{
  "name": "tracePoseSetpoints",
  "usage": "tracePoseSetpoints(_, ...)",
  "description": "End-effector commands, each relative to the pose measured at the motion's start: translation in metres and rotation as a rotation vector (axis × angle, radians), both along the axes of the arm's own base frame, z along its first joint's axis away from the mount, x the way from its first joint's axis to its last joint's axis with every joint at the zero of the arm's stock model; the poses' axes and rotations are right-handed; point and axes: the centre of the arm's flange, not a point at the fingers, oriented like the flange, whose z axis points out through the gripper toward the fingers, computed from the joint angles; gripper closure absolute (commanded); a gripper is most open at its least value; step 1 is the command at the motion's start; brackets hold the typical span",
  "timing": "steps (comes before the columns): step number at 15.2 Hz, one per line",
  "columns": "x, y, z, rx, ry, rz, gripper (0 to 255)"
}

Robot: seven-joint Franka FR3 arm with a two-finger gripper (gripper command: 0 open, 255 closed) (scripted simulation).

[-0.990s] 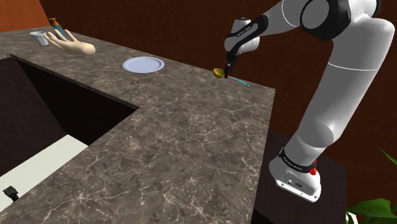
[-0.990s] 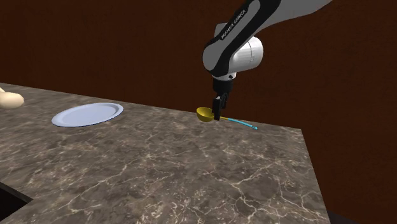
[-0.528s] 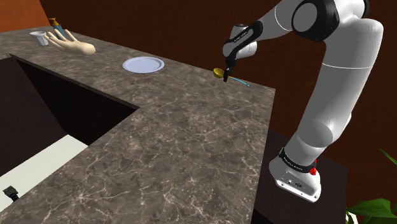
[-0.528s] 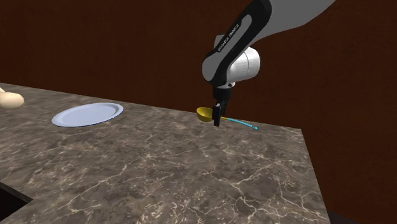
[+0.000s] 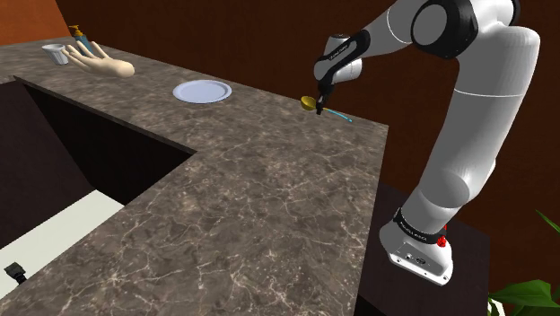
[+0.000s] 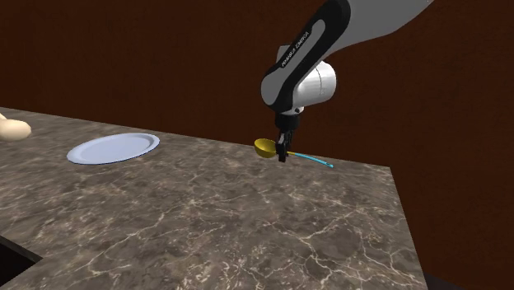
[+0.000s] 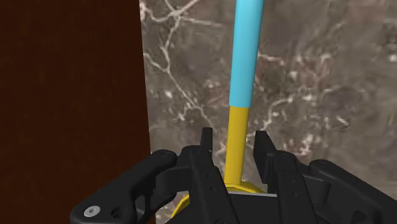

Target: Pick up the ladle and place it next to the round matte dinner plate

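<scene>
**Open gripper astride one ladle**

Shoulder view: one ladle [image 5: 311, 103] flat on the counter [image 5: 260, 206] near its far edge, one white plate [image 5: 203, 91] well apart toward that view's left, one gripper [image 5: 319, 107] down at the bowl end.

Second exterior view: one plate [image 6: 113, 148], one ladle [image 6: 264, 148], yellow bowl beside the gripper [image 6: 282, 156].

Wrist view: two fingers [image 7: 206, 137] apart, flanking the yellow-and-blue handle, not clamped.

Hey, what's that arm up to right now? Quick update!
Gripper open, straddling ladle handle, not clasping. Ladle lying on counter. Nothing between it and plate.
</scene>
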Motion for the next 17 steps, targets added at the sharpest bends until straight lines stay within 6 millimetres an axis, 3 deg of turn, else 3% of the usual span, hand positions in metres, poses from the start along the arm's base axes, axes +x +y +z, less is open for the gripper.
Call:
tracePoseSetpoints(1,-0.001,-0.001,-0.001,-0.001,0.001,-0.002,255)
tracePoseSetpoints(8,-0.001,-0.001,-0.001,-0.001,0.001,-0.002,255)
tracePoseSetpoints(17,-0.001,-0.001,0.046,-0.001,0.001,-0.002,255)
